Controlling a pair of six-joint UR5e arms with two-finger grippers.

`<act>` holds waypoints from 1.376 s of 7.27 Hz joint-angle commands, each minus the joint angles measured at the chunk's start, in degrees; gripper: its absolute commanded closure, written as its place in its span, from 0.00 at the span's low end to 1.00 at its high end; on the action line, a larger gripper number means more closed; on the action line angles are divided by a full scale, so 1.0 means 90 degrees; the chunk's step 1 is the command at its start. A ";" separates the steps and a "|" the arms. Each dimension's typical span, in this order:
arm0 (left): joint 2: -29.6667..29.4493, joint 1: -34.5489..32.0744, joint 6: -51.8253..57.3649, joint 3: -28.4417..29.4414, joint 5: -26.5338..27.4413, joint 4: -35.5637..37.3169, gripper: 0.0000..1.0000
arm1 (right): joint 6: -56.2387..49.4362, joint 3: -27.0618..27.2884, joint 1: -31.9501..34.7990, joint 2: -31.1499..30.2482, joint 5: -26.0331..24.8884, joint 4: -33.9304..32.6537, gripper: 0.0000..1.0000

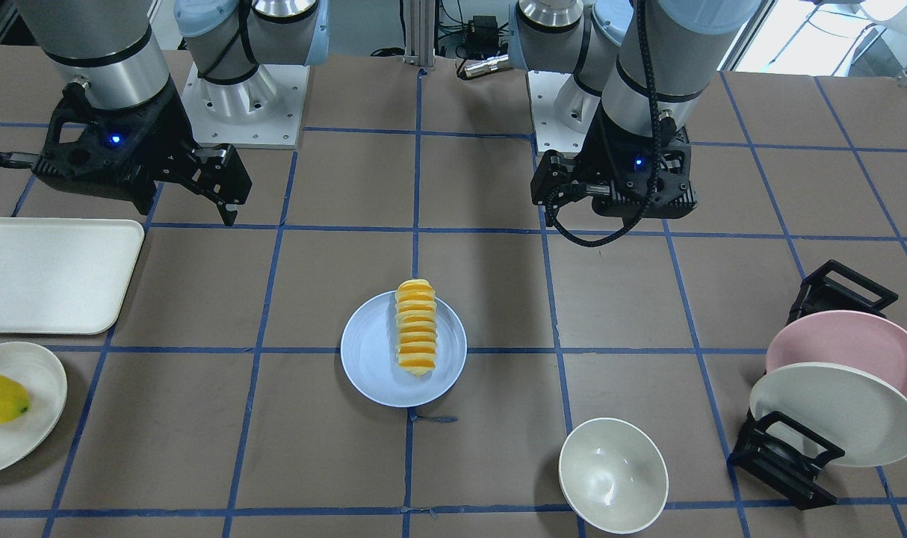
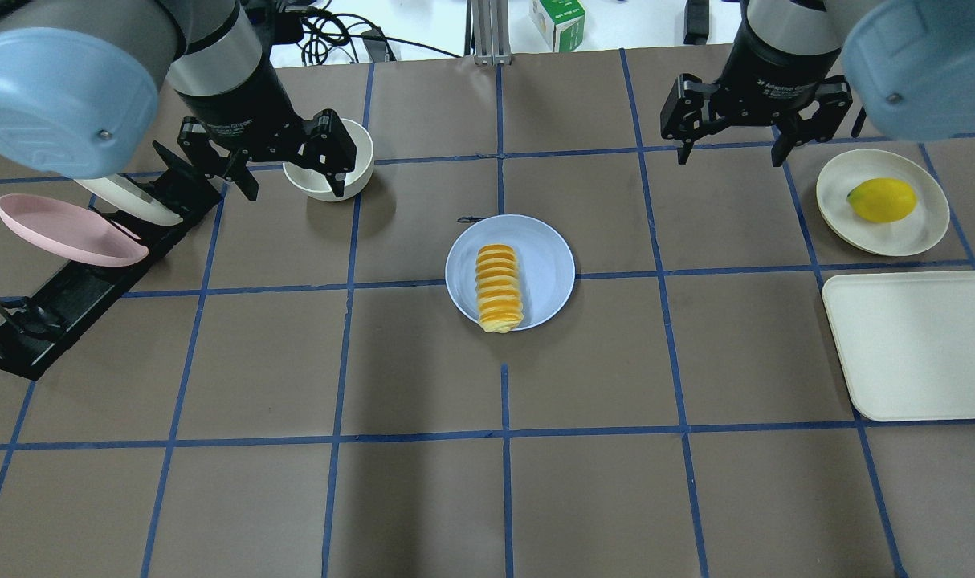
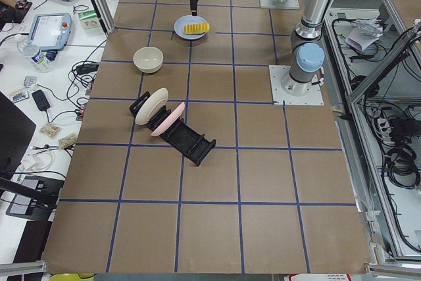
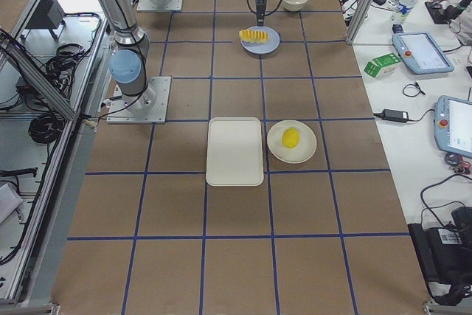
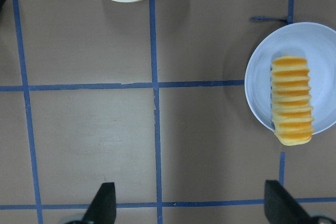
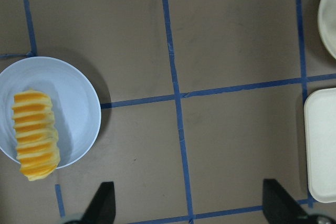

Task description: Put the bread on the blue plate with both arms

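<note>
The ridged orange-golden loaf of bread [image 2: 499,289] is found lying lengthwise across the round, pale lavender-blue plate [image 2: 548,257], near the middle of the brown, blue-taped bench [image 2: 423,498]. It's about as long as the plate is wide, so it's laid along the diameter. Even then, the end toward the robot's edge pokes a bit past the rim.

The black left gripper [image 2: 295,189] is held up with its jaws spread wide and nothing in them, near a cream-white bowl [image 2: 364,152] toward the bench's left end. The black right gripper [image 2: 730,152] is spread and empty too, toward the right end. Both are well apart from the loaf, so the placing is judged done.

Two arms are probably needed because a long sliced loaf could sag or split if lifted from one end.

As for writing, small white lettering is seen on the right gripper's collar, but it's too blurred to be read with confidence. Print on a green-and-white carton [image 2: 557,20] past the far edge can't be made out either.
</note>
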 commanded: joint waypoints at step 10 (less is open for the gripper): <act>0.0116 0.0033 -0.0001 0.0053 -0.0055 0.0040 0.00 | -0.0584 -0.0082 -0.0133 -0.0098 0.0359 0.0669 0.00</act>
